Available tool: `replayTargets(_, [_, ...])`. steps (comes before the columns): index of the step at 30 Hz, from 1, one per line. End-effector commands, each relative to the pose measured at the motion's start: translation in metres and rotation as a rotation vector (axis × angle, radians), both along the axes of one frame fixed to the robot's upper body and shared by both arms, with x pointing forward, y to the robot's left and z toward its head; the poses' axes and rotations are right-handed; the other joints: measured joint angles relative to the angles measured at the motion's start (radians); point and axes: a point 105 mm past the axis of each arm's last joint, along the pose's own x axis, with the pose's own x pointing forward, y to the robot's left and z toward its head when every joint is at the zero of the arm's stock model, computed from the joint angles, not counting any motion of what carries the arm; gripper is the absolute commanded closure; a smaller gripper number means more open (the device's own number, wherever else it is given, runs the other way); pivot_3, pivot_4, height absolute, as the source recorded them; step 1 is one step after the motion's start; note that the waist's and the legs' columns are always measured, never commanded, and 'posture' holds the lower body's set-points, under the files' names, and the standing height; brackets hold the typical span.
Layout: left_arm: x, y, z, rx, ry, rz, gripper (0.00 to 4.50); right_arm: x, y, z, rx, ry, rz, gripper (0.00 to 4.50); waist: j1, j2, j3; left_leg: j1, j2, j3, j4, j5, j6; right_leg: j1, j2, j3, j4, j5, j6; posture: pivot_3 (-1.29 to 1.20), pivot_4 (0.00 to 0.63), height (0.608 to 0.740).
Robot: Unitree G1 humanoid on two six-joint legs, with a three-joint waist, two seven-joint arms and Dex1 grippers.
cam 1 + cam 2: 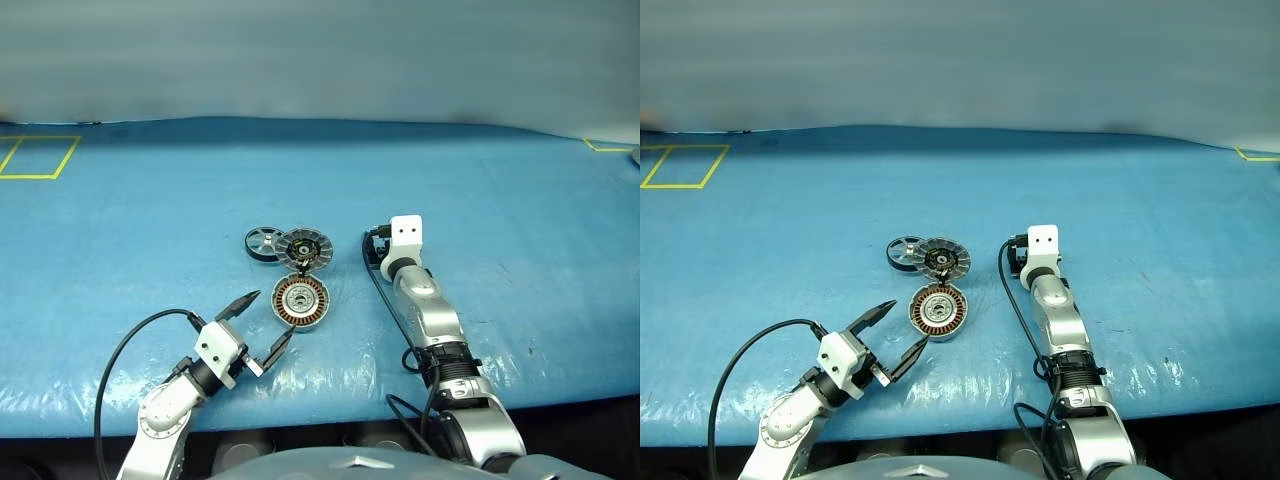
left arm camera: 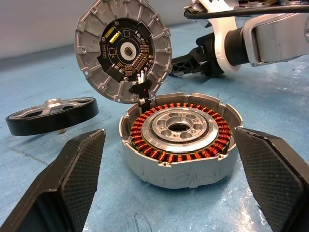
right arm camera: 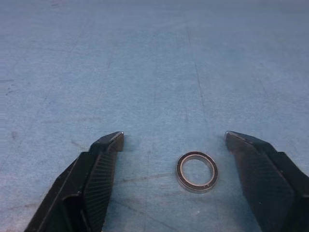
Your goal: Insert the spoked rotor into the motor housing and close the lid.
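Left gripper (image 1: pixel 263 318) nearest, low over the desk's (image 1: pixel 520 200) front edge, jaws spread wide, nothing held. Just beyond: one motor housing (image 1: pixel 300 302), its lid (image 1: pixel 303 249) tilted up at the far rim; one spoked rotor (image 1: pixel 263 243) beside the lid. Right gripper (image 3: pixel 174 137), jaws apart around open space; wrist view reveals one small metal ring (image 3: pixel 196 172) between them. Far desk open.

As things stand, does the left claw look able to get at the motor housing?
Probably yes. The left claw is open and points at the motor housing, which sits on the blue table in line with the gap between its fingers. Nothing lies between them; the raised lid is behind.
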Motion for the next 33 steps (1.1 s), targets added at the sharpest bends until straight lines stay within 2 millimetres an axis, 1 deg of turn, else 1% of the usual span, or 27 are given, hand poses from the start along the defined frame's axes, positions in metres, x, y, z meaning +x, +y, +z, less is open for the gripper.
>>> replayTargets(1, [-0.002, -0.002, 0.003, -0.016, -0.026, 0.006, 0.00, -0.011, -0.003, -0.024, 0.019, 0.088, -0.014, 1.95, 0.001, 0.000, -0.001, 0.000, 0.000, 0.000, 0.000, 0.000, 0.000, 0.000, 0.000, 0.000, 0.000, 0.000, 0.000, 0.00, 0.150, 0.740])
replayTargets(3, [-0.002, -0.001, 0.002, -0.017, -0.024, 0.010, 0.00, -0.018, -0.002, -0.030, 0.017, 0.107, -0.011, 2.68, 0.002, -0.001, -0.002, 0.001, 0.000, 0.000, 0.000, 0.000, 0.000, 0.000, -0.001, 0.000, 0.000, 0.000, 0.000, 0.00, 0.150, 0.740])
replayTargets(4, [-0.002, 0.000, 0.001, -0.017, -0.024, 0.011, 0.00, -0.022, -0.002, -0.033, 0.023, 0.119, -0.014, 2.95, 0.002, -0.002, -0.003, 0.001, 0.000, 0.000, 0.000, 0.000, 0.000, 0.000, -0.001, 0.000, 0.000, 0.000, 0.000, 0.00, 0.150, 0.740])
replayTargets(5, [-0.002, 0.001, 0.001, -0.018, -0.024, 0.014, 0.00, -0.027, -0.002, -0.037, 0.030, 0.131, -0.018, 3.31, 0.003, -0.003, -0.004, 0.001, 0.000, 0.000, 0.000, 0.000, 0.000, 0.000, -0.001, 0.000, 0.000, 0.000, 0.000, 0.00, 0.150, 0.740])
replayTargets(6, [-0.001, 0.001, 0.001, -0.019, -0.025, 0.016, 0.00, -0.033, -0.003, -0.040, 0.040, 0.141, -0.025, 3.63, 0.004, -0.004, -0.005, 0.001, 0.000, 0.000, -0.001, 0.000, 0.000, 0.000, -0.001, -0.001, 0.000, 0.000, 0.000, 0.00, 0.150, 0.740])
replayTargets(7, [-0.001, 0.002, 0.000, -0.020, -0.026, 0.017, 0.00, -0.039, -0.004, -0.042, 0.051, 0.150, -0.031, 3.84, 0.005, -0.005, -0.006, 0.001, 0.000, 0.000, -0.001, 0.000, 0.000, 0.000, -0.002, -0.001, 0.000, 0.000, 0.000, 0.00, 0.150, 0.740])
replayTargets(10, [0.000, 0.004, 0.000, -0.019, -0.030, 0.019, 0.00, -0.063, -0.003, -0.043, 0.057, 0.176, -0.016, 3.84, 0.010, -0.007, -0.012, 0.002, 0.000, 0.000, -0.004, 0.000, 0.000, 0.001, -0.003, -0.001, -0.001, 0.000, -0.001, 0.00, 0.150, 0.740])
replayTargets(12, [0.000, 0.005, -0.001, -0.017, -0.031, 0.019, 0.00, -0.081, 0.000, -0.039, 0.035, 0.188, 0.035, 3.84, 0.012, -0.006, -0.013, 0.003, 0.000, 0.000, -0.006, 0.000, 0.000, 0.001, -0.003, -0.002, -0.001, -0.001, -0.001, 0.00, 0.150, 0.740])
replayTargets(13, [0.001, 0.006, -0.001, -0.017, -0.032, 0.019, 0.00, -0.090, 0.003, -0.033, 0.034, 0.187, 0.079, 3.84, 0.013, -0.006, -0.014, 0.003, 0.000, 0.000, -0.006, 0.000, 0.000, 0.001, -0.005, -0.002, -0.001, -0.004, -0.005, 0.00, 0.150, 0.740])
replayTargets(14, [0.001, 0.007, -0.002, -0.016, -0.033, 0.019, 0.00, -0.097, 0.006, -0.028, 0.035, 0.187, 0.119, 3.84, 0.014, -0.006, -0.014, 0.003, 0.000, 0.000, -0.007, 0.000, 0.000, 0.001, -0.007, -0.002, -0.002, -0.004, -0.006, 0.00, 0.150, 0.740])
replayTargets(15, [0.002, 0.007, -0.002, -0.016, -0.034, 0.019, 0.00, -0.104, 0.009, -0.022, 0.033, 0.186, 0.165, 3.84, 0.014, -0.005, -0.014, 0.003, 0.000, 0.000, -0.007, 0.000, 0.000, 0.001, -0.008, -0.002, -0.002, -0.004, -0.006, 0.00, 0.150, 0.740])
replayTargets(17, [0.003, 0.009, -0.002, -0.015, -0.037, 0.018, 0.00, -0.121, 0.021, -0.001, -0.015, 0.147, 0.342, 3.84, 0.013, -0.004, -0.013, 0.003, 0.000, 0.000, -0.006, 0.000, 0.000, 0.001, -0.008, -0.002, -0.002, -0.004, -0.006, 0.00, 0.150, 0.740])
replayTargets(19, [0.005, 0.009, -0.001, -0.016, -0.041, 0.014, 0.00, -0.132, 0.031, 0.023, -0.048, 0.081, 0.496, 3.84, 0.012, -0.003, -0.012, 0.003, -0.001, 0.001, -0.006, 0.000, 0.000, 0.000, -0.008, -0.002, -0.002, -0.004, -0.006, 0.00, 0.150, 0.740])
replayTargets(20, [0.005, 0.009, -0.001, -0.017, -0.042, 0.011, 0.00, -0.136, 0.036, 0.037, -0.067, 0.038, 0.566, 3.84, 0.011, -0.002, -0.011, 0.003, 0.000, 0.001, -0.006, 0.000, 0.000, 0.000, -0.008, -0.002, -0.002, -0.004, -0.006, 0.00, 0.150, 0.740])
replayTargets(22, [0.006, 0.009, -0.001, -0.017, -0.045, 0.004, 0.00, -0.140, 0.044, 0.058, -0.086, -0.033, 0.664, 3.84, 0.011, -0.001, -0.007, 0.003, -0.001, 0.001, -0.005, 0.000, 0.000, -0.001, -0.006, -0.002, -0.002, -0.004, -0.005, 0.00, 0.150, 0.740])
replayTargets(24, [0.008, 0.008, 0.000, -0.022, -0.044, -0.005, 0.00, -0.143, 0.055, 0.080, -0.089, -0.105, 0.759, 3.84, 0.011, -0.002, -0.005, 0.003, -0.001, 0.000, -0.004, 0.000, 0.001, -0.002, -0.003, -0.002, -0.002, -0.004, -0.004, 0.00, 0.150, 0.740])
replayTargets(26, [0.009, 0.008, 0.000, -0.021, -0.045, -0.009, 0.00, -0.146, 0.068, 0.095, -0.060, -0.151, 0.841, 3.84, 0.013, -0.005, -0.003, 0.003, -0.001, 0.000, -0.005, 0.000, 0.001, -0.003, -0.003, -0.003, -0.002, -0.004, -0.004, 0.00, 0.150, 0.740])
replayTargets(27, [0.010, 0.008, 0.000, -0.021, -0.045, -0.009, 0.00, -0.147, 0.075, 0.098, -0.055, -0.160, 0.878, 3.84, 0.015, -0.006, -0.003, 0.003, -0.001, 0.000, -0.005, 0.000, 0.001, -0.003, -0.003, -0.003, -0.002, -0.004, -0.005, 0.00, 0.150, 0.740])
replayTargets(29, [0.010, 0.008, 0.001, -0.025, -0.047, -0.008, 0.00, -0.146, 0.089, 0.098, -0.053, -0.163, 0.925, 3.84, 0.017, -0.006, -0.003, 0.002, -0.001, -0.001, -0.005, 0.000, 0.001, -0.002, -0.003, -0.003, -0.002, -0.004, -0.005, 0.00, 0.150, 0.740])
replayTargets(32, [0.011, 0.008, 0.001, -0.026, -0.048, -0.006, 0.00, -0.141, 0.105, 0.094, -0.036, -0.159, 0.947, 3.84, 0.018, -0.006, -0.003, -0.001, -0.001, -0.001, -0.005, 0.000, 0.001, -0.002, -0.003, -0.003, -0.002, -0.003, -0.004, 0.00, 0.150, 0.740])
replayTargets(33, [0.011, 0.008, 0.001, -0.025, -0.050, -0.005, 0.00, -0.139, 0.109, 0.088, -0.065, -0.146, 0.953, 3.84, 0.018, -0.006, -0.003, -0.001, -0.001, 0.000, -0.005, 0.000, 0.001, -0.002, -0.003, -0.003, -0.002, -0.002, -0.003, 0.00, 0.150, 0.740])
